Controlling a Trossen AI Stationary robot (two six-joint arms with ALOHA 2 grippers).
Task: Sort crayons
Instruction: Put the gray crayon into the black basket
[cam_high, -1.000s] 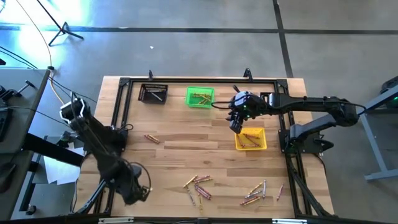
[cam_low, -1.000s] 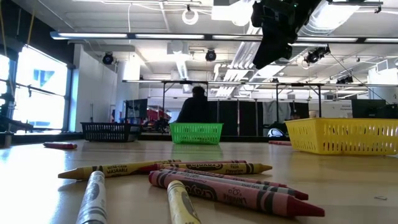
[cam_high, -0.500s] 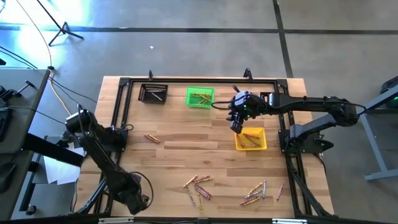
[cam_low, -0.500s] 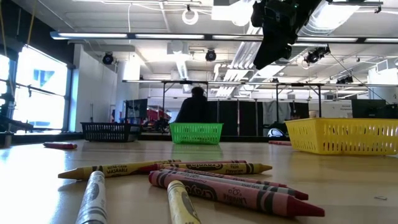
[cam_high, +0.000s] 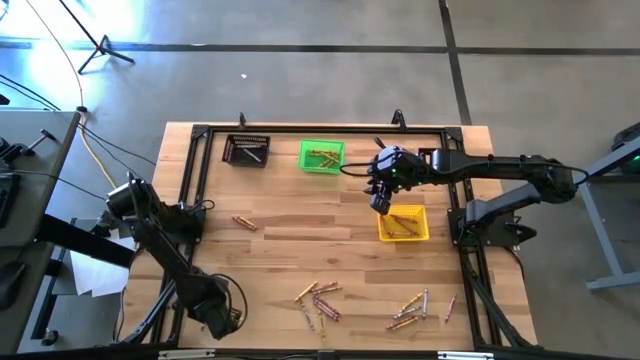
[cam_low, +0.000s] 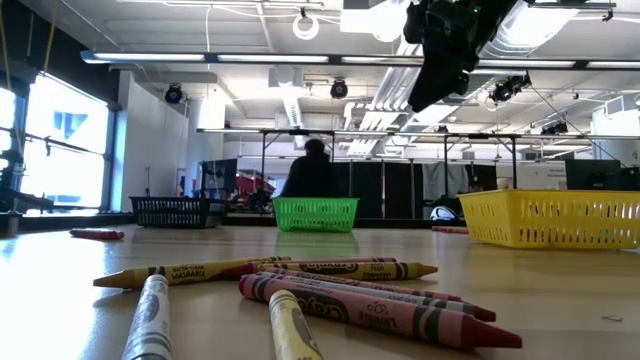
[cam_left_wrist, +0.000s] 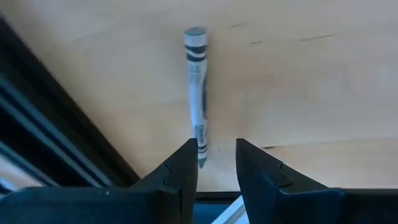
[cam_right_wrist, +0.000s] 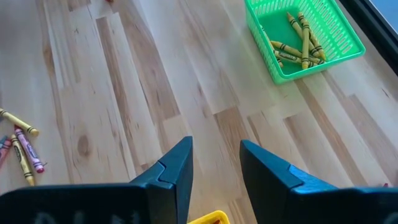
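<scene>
Crayons lie flat on the table: a reddish one (cam_high: 243, 222), a mixed cluster (cam_high: 318, 298) near the front that also shows in the low view (cam_low: 330, 285), and another cluster (cam_high: 412, 310) at the front right. My left gripper (cam_high: 225, 320) is open low over the front left corner. Its fingers stand at the near end of a grey crayon (cam_left_wrist: 196, 87) lying on the wood. My right gripper (cam_high: 380, 200) is open and empty, high above the yellow bin's (cam_high: 403, 224) left edge. It also shows in the low view (cam_low: 440, 60). My left gripper has the grey crayon's near end (cam_left_wrist: 201, 152) in the gap beside one fingertip (cam_left_wrist: 185, 163). The fingers come from above, along the crayon. The crayon lies flat on the table. I cannot tell whether a finger touches it.
A black bin (cam_high: 246, 150) and a green bin (cam_high: 321, 156) holding yellow-gold crayons (cam_right_wrist: 295, 40) stand along the far side. The yellow bin holds several crayons. A dark frame rail (cam_left_wrist: 56, 130) runs close beside my left gripper. A person (cam_low: 315, 170) is in the room behind.
My left gripper has gone toward the table's near edge, its arm folding lower over the front left corner. My right gripper has kept still.
</scene>
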